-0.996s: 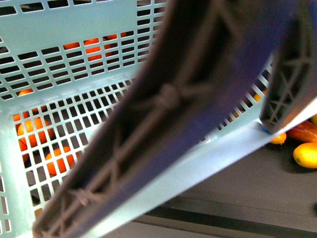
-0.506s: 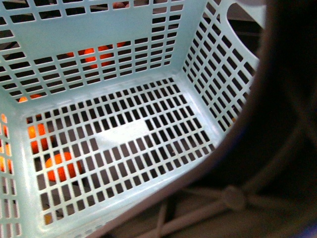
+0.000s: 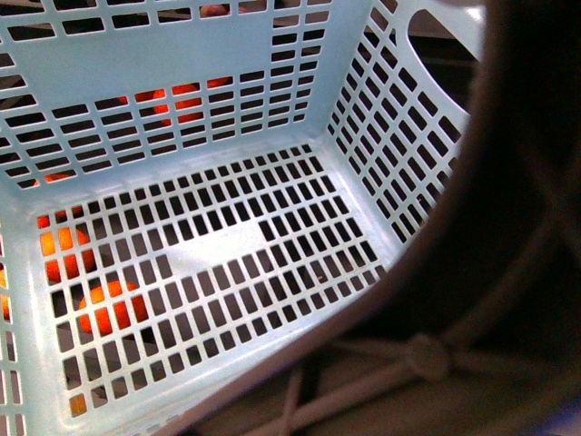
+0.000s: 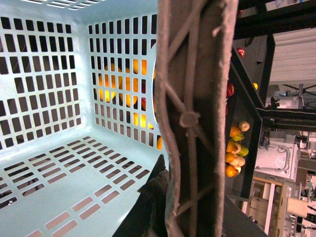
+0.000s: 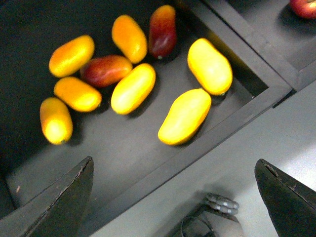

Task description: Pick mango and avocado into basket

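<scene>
Turquoise basket (image 3: 182, 82) is seen empty. The right gripper (image 5: 173, 197) is spread apart above the mangoes (image 5: 185, 116); one should be centred between its fingers before closing. Of the left gripper (image 4: 157, 193) the state cannot be told.

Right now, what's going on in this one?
The turquoise basket fills the front view, and its slotted floor is bare: no fruit inside yet. Its brown handle crosses right in front of the front and left wrist cameras; whether the left arm grips it cannot be told. The right gripper hangs open over a dark tray of yellow and red mangoes, touching none. No avocado shows in any view.
</scene>
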